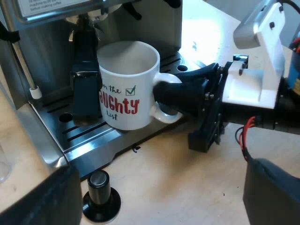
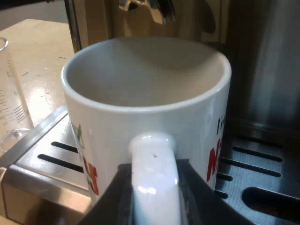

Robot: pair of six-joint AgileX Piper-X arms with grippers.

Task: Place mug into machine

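Observation:
A white mug (image 1: 127, 84) with red and green lettering stands upright over the espresso machine's drip tray (image 1: 82, 136), below the metal spouts (image 2: 150, 11). I cannot tell whether its base touches the grate. My right gripper (image 1: 165, 99) is shut on the mug's handle (image 2: 153, 173), one black finger (image 2: 117, 199) on each side of it. A dark handle (image 1: 84, 79) sticks out of the machine's front close beside the mug. My left gripper (image 1: 159, 180) stands open above the wooden table, back from the tray, with nothing between its fingers.
A tamper with a black knob (image 1: 100, 197) stands on the wooden table (image 1: 168, 183) just off the tray's edge. A clear measuring glass (image 2: 11, 93) stands beside the tray's corner. A thin steam wand (image 1: 26, 65) hangs at the machine's side.

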